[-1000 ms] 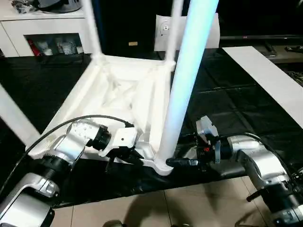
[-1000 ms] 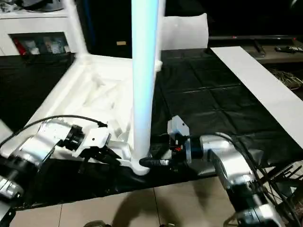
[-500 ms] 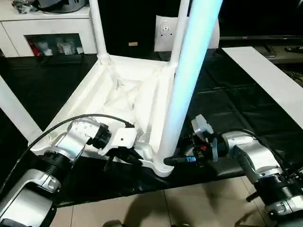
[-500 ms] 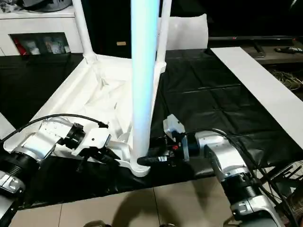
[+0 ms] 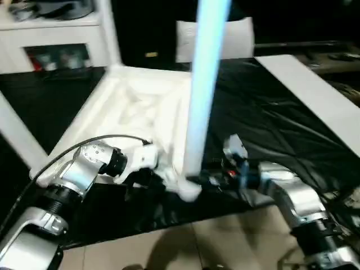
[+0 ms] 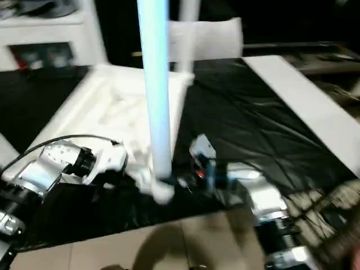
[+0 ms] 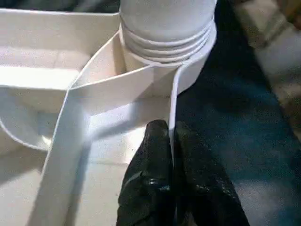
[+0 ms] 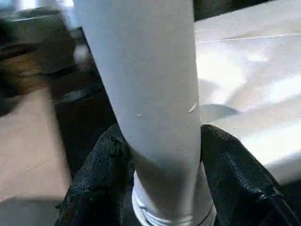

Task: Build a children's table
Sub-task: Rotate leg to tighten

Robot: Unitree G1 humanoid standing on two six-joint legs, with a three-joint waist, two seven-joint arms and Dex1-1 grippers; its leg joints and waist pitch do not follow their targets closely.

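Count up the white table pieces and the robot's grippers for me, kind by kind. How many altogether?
White tabletop: 1
White legs: 4 (far left leg, far right leg, near left leg, near right leg)
Black-fingered grippers: 2 (left gripper, right gripper)
Total: 7

upright leg (image 5: pixel 201 95) blocks centre, right sheet (image 5: pixel 264 129) bare

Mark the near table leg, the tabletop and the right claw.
near table leg (image 5: pixel 201 84), left eye view, mid shaft.
tabletop (image 5: pixel 90 126), left eye view, left rim.
right claw (image 8: pixel 162 188), right wrist view, between its fingertips.
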